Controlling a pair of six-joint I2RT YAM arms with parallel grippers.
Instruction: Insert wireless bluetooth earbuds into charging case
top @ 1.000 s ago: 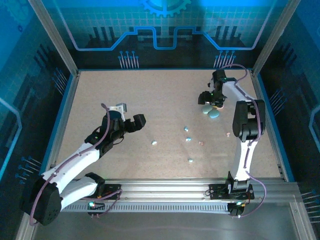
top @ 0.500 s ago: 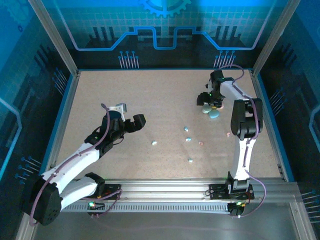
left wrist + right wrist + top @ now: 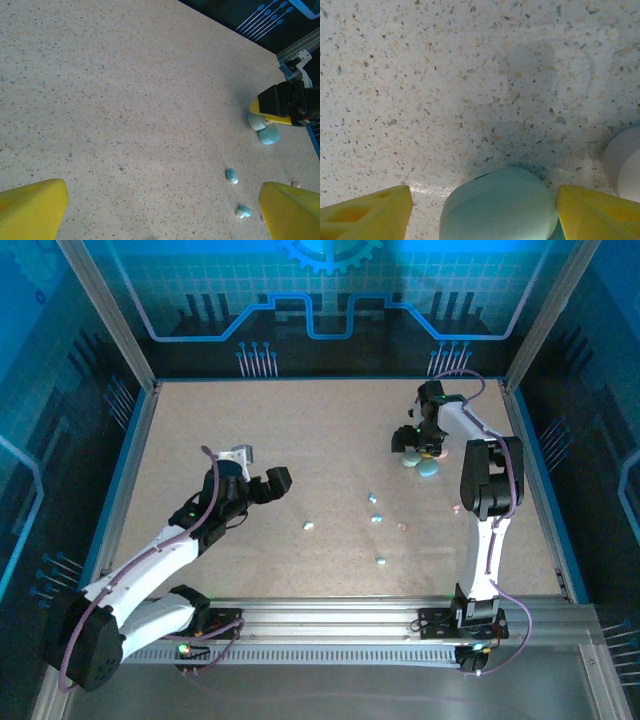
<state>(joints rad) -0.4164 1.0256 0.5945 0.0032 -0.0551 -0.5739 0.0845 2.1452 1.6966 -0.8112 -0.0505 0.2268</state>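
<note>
Several tiny bluish-white earbuds point(image 3: 377, 518) and a pinkish one point(image 3: 402, 526) lie scattered mid-table. Two of them, earbuds point(image 3: 231, 174), lie ahead of my left gripper point(image 3: 162, 200). That left gripper point(image 3: 265, 483) hovers wide open over bare table, left of the earbuds, holding nothing. At the far right my right gripper point(image 3: 410, 440) is down over a pale teal charging case point(image 3: 412, 458). In the right wrist view the case point(image 3: 500, 205) sits between the open fingers of my right gripper point(image 3: 485, 212). The right finger point(image 3: 590, 210) touches it and the left finger stands apart.
A second blue pod point(image 3: 428, 468) lies right beside the teal case, and a whitish pod point(image 3: 625, 160) sits just past the right finger. Another pinkish bit point(image 3: 455, 508) lies near the right arm. The blue-rimmed table edge point(image 3: 530, 460) runs close behind that arm.
My right gripper has shifted slightly left and nearer the front over the pods. The left arm and the earbuds have not moved.
</note>
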